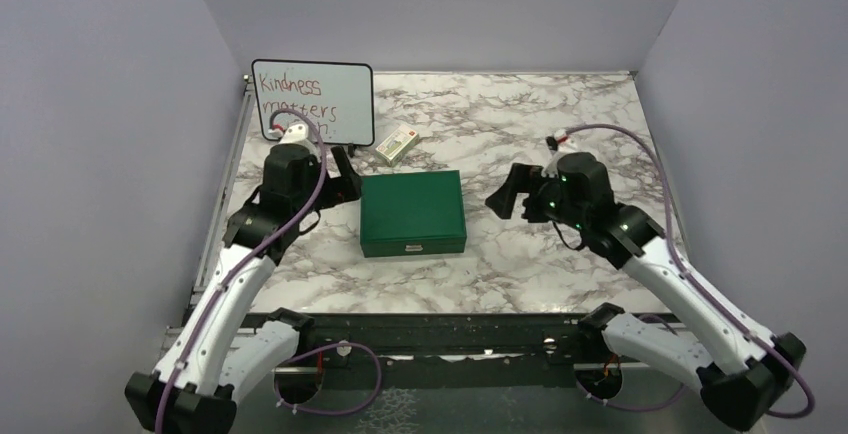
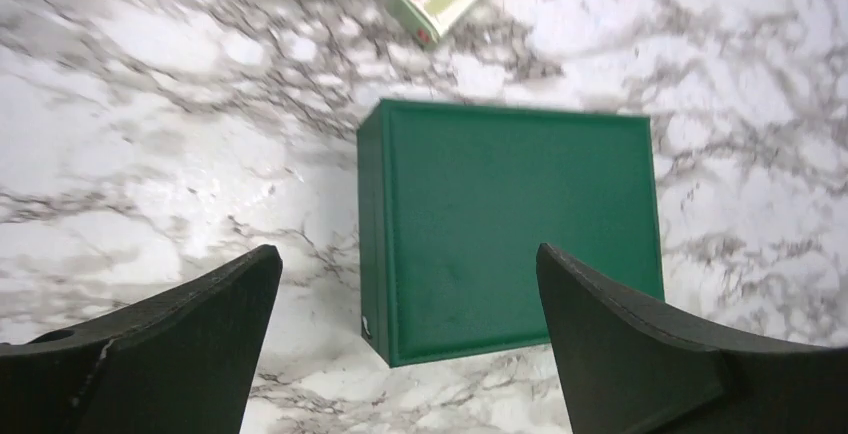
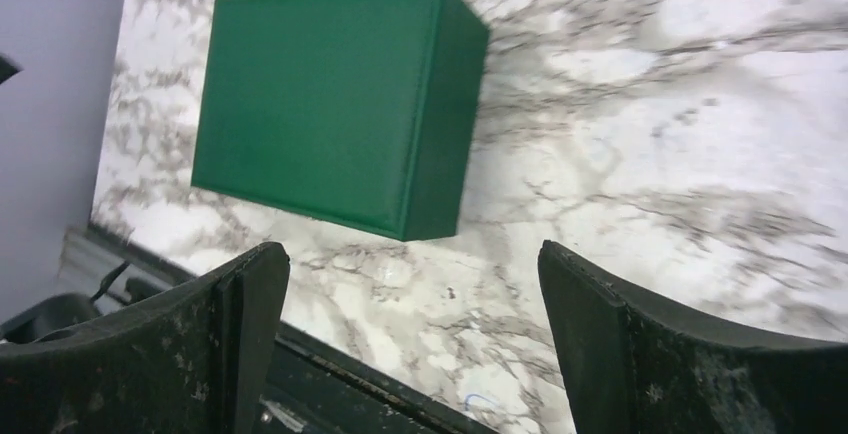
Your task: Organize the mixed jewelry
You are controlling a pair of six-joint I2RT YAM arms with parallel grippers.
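On my white marble-patterned table [image 1: 560, 124], the green rectangular box [image 1: 413, 209] sits closed between both arms' spread, empty jaws; no jewelry shows, perhaps inside, so I judge sorting unstarted.

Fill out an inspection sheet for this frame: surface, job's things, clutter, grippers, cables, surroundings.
Surface: white-and-grey marble table.
Job's things: closed green box at centre.
Clutter: small carton behind the box; whiteboard standing back left.
Grippers: left gripper and right gripper flank the box, fingers open, holding nothing.
Cables: purple cables run along both arms, away from the box.
Surroundings: lavender walls on three sides.
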